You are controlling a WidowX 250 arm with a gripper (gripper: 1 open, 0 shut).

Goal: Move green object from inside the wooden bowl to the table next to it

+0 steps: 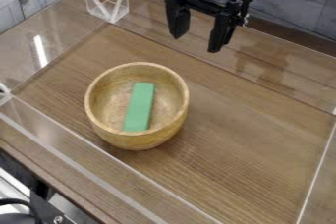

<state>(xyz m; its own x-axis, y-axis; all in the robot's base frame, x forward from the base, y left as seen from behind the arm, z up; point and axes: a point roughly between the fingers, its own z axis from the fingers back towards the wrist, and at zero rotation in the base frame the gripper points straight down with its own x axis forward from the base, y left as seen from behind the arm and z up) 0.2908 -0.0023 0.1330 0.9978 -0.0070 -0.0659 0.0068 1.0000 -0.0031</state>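
The claw (199,33) hangs at the far side of the scene, fingers pointing down and spread wide with nothing between them — well apart from its target. The green object (140,106) lies flat on the floor of the wooden bowl (105,126), its long axis running near to far, tilted slightly, with bare wood showing on both long sides. The bowl sits on the tabletop (250,120) toward the left, with open brown surface to its right where the block could go.

How will it handle? It looks like a plain, matte, rigid slab — probably light, not fragile, and not especially slick, so a modest squeeze should do. The best hold, by my reading, is across the narrow width near the middle of its length: the fingers would drop into the gaps on either side of it, and a central grip keeps it from tipping as it lifts. The thick, rounded rim is the thing to watch — the walls crowd the block's ends, so a lengthwise grip looks awkward, and lying flat it leaves little edge for the fingertips.

Writing? None legible — no brand or label on block, bowl or the clear walls (46,51).
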